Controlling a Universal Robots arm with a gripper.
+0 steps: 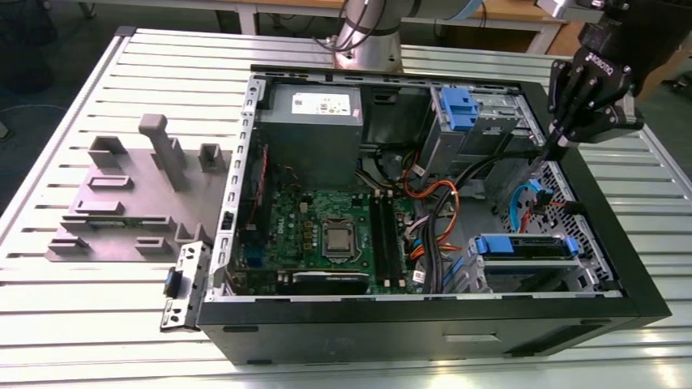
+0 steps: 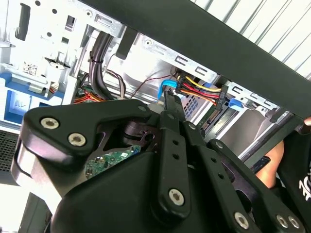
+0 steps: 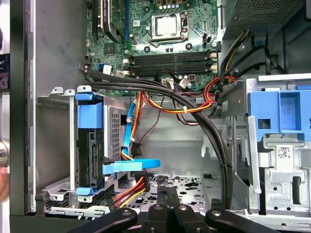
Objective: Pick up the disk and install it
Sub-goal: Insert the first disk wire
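The gripper (image 1: 540,166), fingers closed on nothing, hangs inside the case (image 1: 378,324) by its right wall. The disk (image 1: 524,246) stands in the near-right corner, on the near side of the gripper, its blue-railed upper edge running left to right.

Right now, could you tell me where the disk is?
The disk sits in the drive cage inside the computer case, low on the exterior view's right, next to a blue cable.
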